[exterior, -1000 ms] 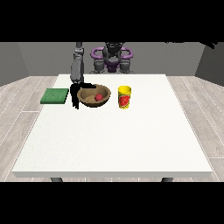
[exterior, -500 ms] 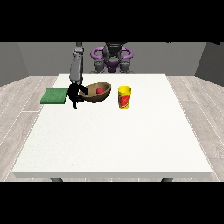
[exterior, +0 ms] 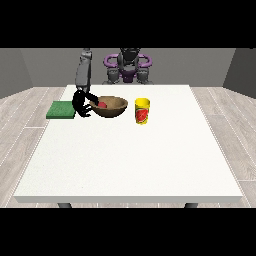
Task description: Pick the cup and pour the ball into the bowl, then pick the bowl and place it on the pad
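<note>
Bowl [exterior: 111, 106], ball [exterior: 102, 105] inside, is held just off the table [exterior: 130, 160] between pad [exterior: 61, 109] and cup [exterior: 142, 110]. The robot hand at the view's left [exterior: 81, 103] grips the bowl's pad-side rim, fingers curled over it, presumably for transfer onto the pad.

Wood-look bowl [exterior: 112, 107], matt white table [exterior: 130, 155]

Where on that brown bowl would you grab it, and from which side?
Probably the rim on the view's left. The bowl is wide, shallow and open on top, so its thin edge suits a pinch, thumb over the lip. The hand at the view's left is already there, the green pad lies just beyond, and the yellow cup crowds the other side.
</note>
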You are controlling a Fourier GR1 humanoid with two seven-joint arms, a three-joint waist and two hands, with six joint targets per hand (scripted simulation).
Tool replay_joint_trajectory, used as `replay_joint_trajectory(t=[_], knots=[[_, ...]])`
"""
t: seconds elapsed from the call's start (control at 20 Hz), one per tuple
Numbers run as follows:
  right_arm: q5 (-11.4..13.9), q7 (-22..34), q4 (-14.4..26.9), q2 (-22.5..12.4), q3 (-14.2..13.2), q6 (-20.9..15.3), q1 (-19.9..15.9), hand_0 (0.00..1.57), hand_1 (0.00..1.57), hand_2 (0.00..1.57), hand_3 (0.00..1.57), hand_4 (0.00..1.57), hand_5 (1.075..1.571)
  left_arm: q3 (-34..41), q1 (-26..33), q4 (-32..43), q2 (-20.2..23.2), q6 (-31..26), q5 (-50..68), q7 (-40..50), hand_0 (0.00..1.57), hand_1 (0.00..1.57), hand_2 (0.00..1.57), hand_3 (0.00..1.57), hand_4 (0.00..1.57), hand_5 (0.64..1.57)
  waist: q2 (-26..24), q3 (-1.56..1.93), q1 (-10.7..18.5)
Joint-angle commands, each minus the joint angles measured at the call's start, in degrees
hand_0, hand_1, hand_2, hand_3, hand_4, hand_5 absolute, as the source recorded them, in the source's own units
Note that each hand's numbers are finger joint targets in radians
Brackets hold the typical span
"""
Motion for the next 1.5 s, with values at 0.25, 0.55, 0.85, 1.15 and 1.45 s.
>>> replay_joint_trajectory(t=[0.25,0.55,0.85,1.15,1.45], knots=[[1.4,13.7,-1.3,-9.3,2.0,2.6,-6.7,1.57,1.57,1.57,1.57,0.99,1.553,2.8,4.6,7.4,3.1,-2.6,-1.6,-6.8,0.00,0.00,0.00,0.00,0.71,1.567,-1.3,0.44,-5.1],[2.9,10.5,1.5,-16.9,0.8,6.2,-7.2,1.57,1.57,1.57,1.57,1.00,1.571,4.7,2.9,8.5,6.8,-5.5,1.7,-6.4,0.00,0.00,0.00,0.00,0.70,1.565,3.2,0.48,-4.4],[-1.0,6.3,2.4,-19.7,-2.2,13.9,-5.8,1.57,1.57,1.57,1.37,0.99,1.571,5.8,6.4,9.7,6.9,-2.5,-2.8,-13.9,0.00,0.00,0.00,0.00,0.70,1.557,6.2,0.45,-8.1],[-1.5,-5.9,11.9,-25.0,-7.1,17.6,-3.6,1.57,1.57,1.57,0.18,0.98,1.570,6.0,6.9,0.0,6.4,-0.5,0.2,-10.8,0.00,0.00,0.00,0.00,0.67,1.561,11.9,0.67,-5.8],[-1.2,-9.1,16.1,-32.4,-8.3,23.2,-4.3,1.57,1.57,1.57,0.00,0.99,1.571,9.1,8.2,-3.1,7.5,1.9,3.1,-8.9,0.00,0.00,0.00,0.00,0.70,1.560,14.0,0.62,-7.5]])
